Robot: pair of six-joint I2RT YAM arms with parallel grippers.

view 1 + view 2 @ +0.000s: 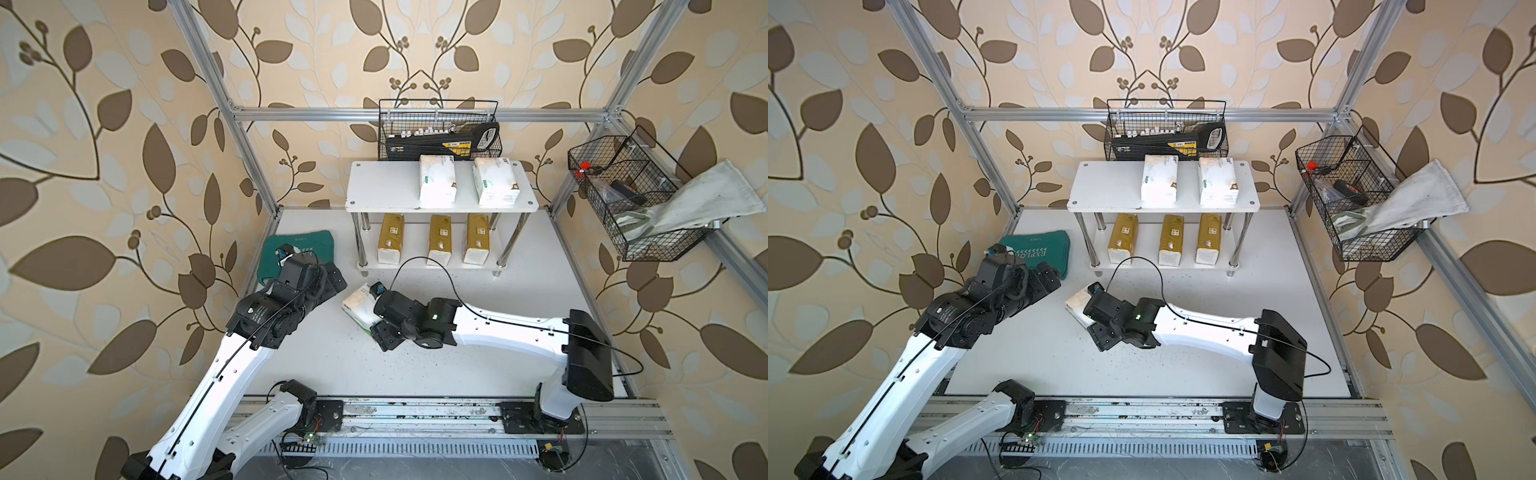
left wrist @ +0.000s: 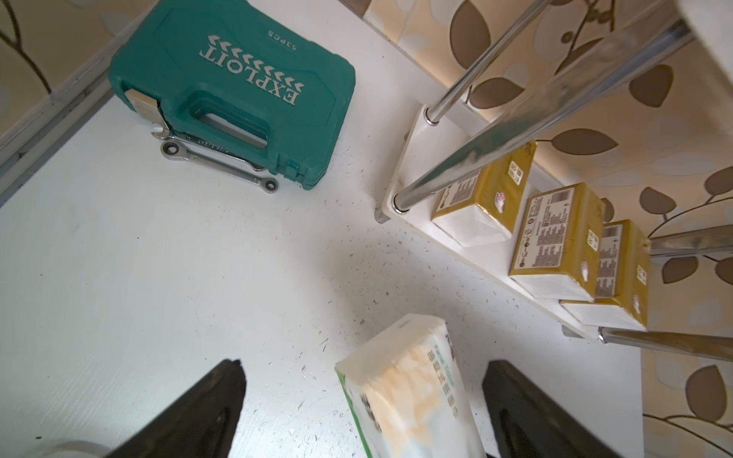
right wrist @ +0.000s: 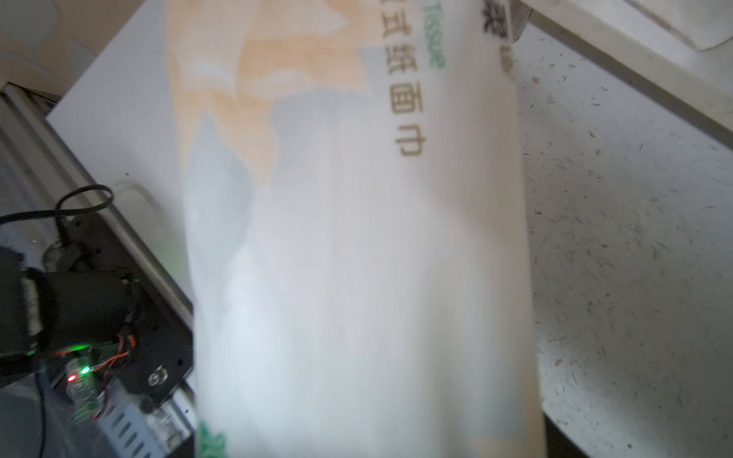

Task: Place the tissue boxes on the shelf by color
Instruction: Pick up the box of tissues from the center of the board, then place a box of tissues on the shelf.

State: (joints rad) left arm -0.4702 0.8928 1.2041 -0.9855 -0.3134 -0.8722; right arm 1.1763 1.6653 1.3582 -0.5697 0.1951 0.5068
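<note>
Right end effector [image 1: 369,316] is pinched partway closed around the white tissue pack [image 1: 356,302]; left end effector [image 2: 363,365] just hangs wide open, empty.

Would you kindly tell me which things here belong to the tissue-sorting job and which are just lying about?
Job: shelf; three gold packs; two white packs on it; third white pack off it.
Lying about: green tool case; wrenches; wire baskets; cloth.

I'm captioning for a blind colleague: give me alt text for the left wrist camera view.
A white tissue pack with green print sits ahead of the open left gripper. Beyond it, three gold packs line the shelf's lower board, and a green tool case has wrenches at its edge.
</note>
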